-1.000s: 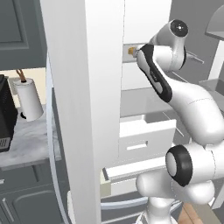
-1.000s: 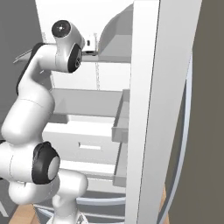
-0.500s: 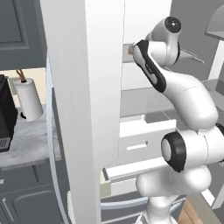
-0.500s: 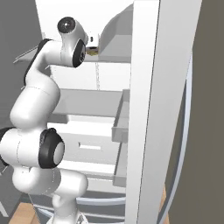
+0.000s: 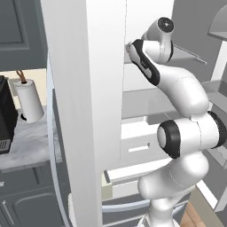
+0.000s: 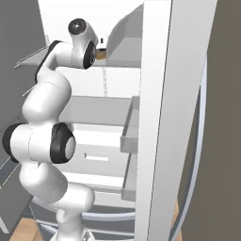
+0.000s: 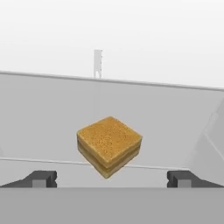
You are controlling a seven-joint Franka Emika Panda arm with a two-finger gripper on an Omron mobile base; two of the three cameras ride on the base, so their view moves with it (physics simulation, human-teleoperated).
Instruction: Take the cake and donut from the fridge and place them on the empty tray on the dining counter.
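The cake (image 7: 109,146), a small tan-brown square piece, sits on a white shelf (image 7: 52,113) inside the fridge (image 5: 84,111). My gripper (image 7: 111,179) is open just in front of it. Its two fingertips (image 7: 41,178) stand wide apart, one to each side and a little short of the cake, touching nothing. In the right base view the cake (image 6: 100,53) peeks out as a tan spot past my hand at the upper shelf. The arm reaches up into the fridge between its open doors (image 6: 160,117). The donut, the tray and the dining counter are out of view.
The open fridge doors flank the arm closely on both sides. White drawers (image 5: 137,142) and a door bin (image 6: 132,136) lie below the arm. To the left, a paper towel roll (image 5: 29,99) and a dark appliance (image 5: 6,117) stand on the wall counter (image 5: 26,146).
The arm has stretched deeper into the fridge, carrying the hand to the left toward the upper shelf. The jaws have stayed open.
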